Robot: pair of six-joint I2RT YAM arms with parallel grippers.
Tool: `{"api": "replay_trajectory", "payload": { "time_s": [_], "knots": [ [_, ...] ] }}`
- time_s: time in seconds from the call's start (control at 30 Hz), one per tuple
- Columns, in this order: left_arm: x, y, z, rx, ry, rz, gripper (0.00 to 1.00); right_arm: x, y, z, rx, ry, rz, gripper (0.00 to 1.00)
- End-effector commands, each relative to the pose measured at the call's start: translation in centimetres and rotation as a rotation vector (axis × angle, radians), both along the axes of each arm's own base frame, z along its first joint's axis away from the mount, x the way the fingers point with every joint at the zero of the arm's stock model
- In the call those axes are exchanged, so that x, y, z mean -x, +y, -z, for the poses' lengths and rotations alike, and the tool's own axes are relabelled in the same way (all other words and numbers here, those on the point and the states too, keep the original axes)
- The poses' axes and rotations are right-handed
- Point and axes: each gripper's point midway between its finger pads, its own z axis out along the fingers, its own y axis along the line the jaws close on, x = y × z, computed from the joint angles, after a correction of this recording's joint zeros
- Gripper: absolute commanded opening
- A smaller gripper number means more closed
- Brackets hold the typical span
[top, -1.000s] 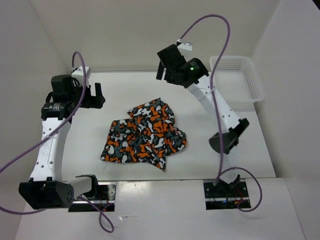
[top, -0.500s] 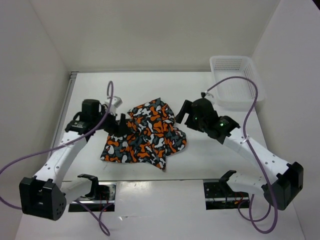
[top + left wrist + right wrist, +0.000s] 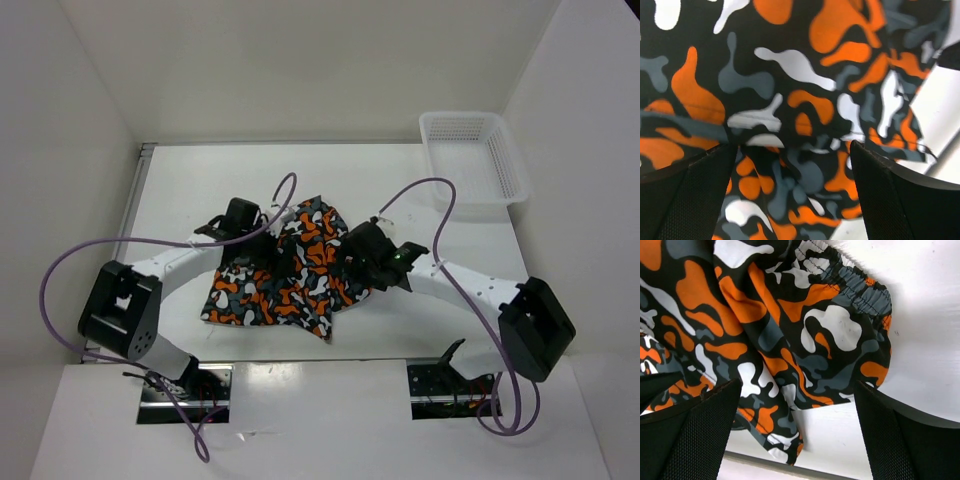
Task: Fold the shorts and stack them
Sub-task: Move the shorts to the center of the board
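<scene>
Just over shorts (image 3: 300, 290): left claw (image 3: 790, 156), right claw (image 3: 796, 395)

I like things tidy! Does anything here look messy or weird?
Yes. The shorts lie in a crumpled heap in the middle of the table. Their layers flop over each other and the waistband curls round instead of lying flat. The white basket at the far right corner looks fine.

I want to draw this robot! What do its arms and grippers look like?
The left arm and right arm are white with chunky black joints. A purple cable loops off each. A green light glows near the right wrist. The left gripper and right gripper each have two black fingers.
</scene>
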Motion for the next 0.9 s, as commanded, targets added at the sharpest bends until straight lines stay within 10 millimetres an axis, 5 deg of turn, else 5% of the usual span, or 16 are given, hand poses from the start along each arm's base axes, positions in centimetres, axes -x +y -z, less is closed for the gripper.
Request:
{"api": "replay_trajectory", "payload": {
  "time_s": [0.0, 0.13, 0.17, 0.23, 0.3, 0.53, 0.63, 0.73, 0.87],
  "knots": [
    [-2.6, -1.3, -0.8, 0.029, -0.088, 0.01, 1.0, -1.3, 1.0, 0.1, -0.034, -0.047, 0.027, 0.97],
    [-4.2, -2.0, -2.1, 0.055, -0.15, 0.01, 0.78, -1.1, 1.2, 1.4, -0.016, -0.036, 0.011, 0.94],
    [-5.0, -2.2, -2.7, 0.055, -0.17, 0.003, 0.48, -1.0, 1.2, 2.3, 0.002, -0.017, 0.01, 0.92],
    [-5.6, -2.4, -3.9, 0.062, -0.186, 0.003, 0.15, -1.0, 1.2, 2.8, 0.01, -0.01, 0.01, 0.79],
    [-6.5, -2.5, -5.5, 0.053, -0.198, -0.009, 0.0, -1.4, 1.3, 3.4, 0.018, -0.013, 0.016, 0.7],
    [-8.4, -0.6, -12.7, 0.102, -0.315, -0.064, 0.0, -2.9, 1.2, 4.1, 0.082, -0.024, 0.05, 0.21],
    [-8.6, 1.0, -16.6, 0.131, -0.377, -0.094, 0.0, -2.9, 0.5, 2.3, 0.073, -0.066, 0.068, 0.0],
    [-9.2, 2.4, -20.7, 0.152, -0.443, -0.123, 0.0, -2.8, -0.4, -0.5, 0.049, -0.116, 0.098, 0.0],
    [-11.8, 6.5, -23.0, 0.148, -0.484, -0.219, 0.0, -1.8, -2.7, -3.9, 0.054, -0.176, 0.119, 0.0]
  ]
}}
